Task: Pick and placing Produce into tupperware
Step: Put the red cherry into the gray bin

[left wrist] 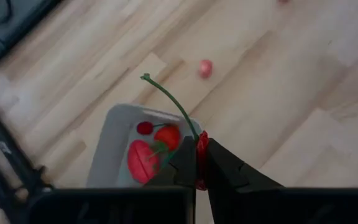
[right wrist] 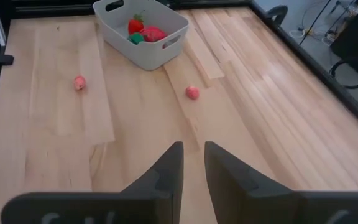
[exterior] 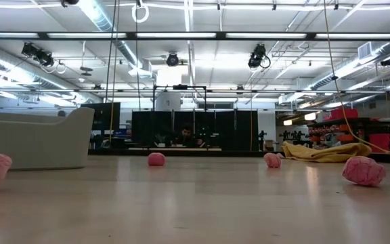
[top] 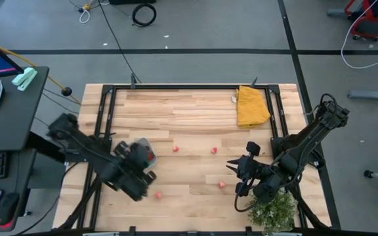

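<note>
Left pincer (left wrist: 199, 163) clamps a red piece (left wrist: 201, 152) above the tupperware (left wrist: 114, 134).

The worktop (right wrist: 278, 112) is pale wood in planks, smooth, with a soft sheen. The tupperware (right wrist: 143, 48) looks like matt grey plastic. The produce (right wrist: 192, 93) pieces have a wrinkled pink surface. The yellow cloth (top: 252, 107) is soft and creased. The left end effector (left wrist: 199, 163) has matt black fingers (left wrist: 229, 174).
</note>
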